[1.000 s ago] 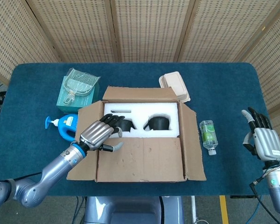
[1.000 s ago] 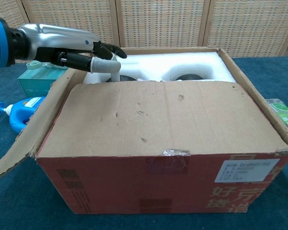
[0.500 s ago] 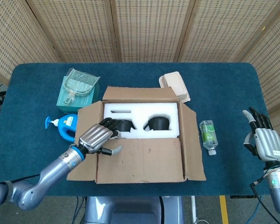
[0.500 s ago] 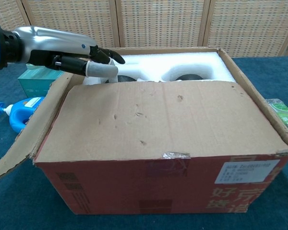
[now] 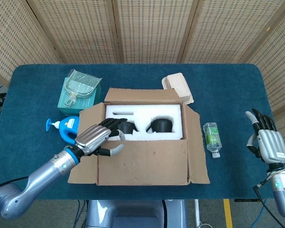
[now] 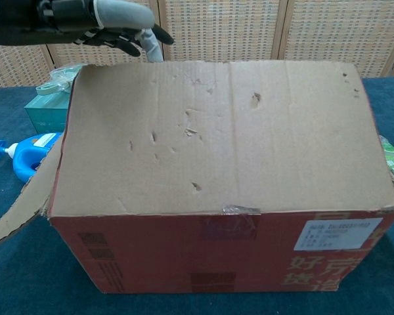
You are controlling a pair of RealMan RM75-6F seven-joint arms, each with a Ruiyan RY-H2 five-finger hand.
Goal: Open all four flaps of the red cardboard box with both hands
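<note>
Box [image 5: 142, 137]: mid-surface, three flaps out, near flap [image 6: 217, 138] raised.
Left hand [image 5: 99, 137]: fingers under near flap's edge — lifting, not clenched.
Right hand [image 5: 266, 142]: released, well apart.
Risk: flap slips off fingertips — falls shut.

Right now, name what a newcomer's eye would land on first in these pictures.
The red cardboard box at mid-table dominates, white foam showing inside. The left hand is at the near flap, which in the chest view stands raised and hides the inside. The right hand hangs open and apart at the table's right edge.
</note>
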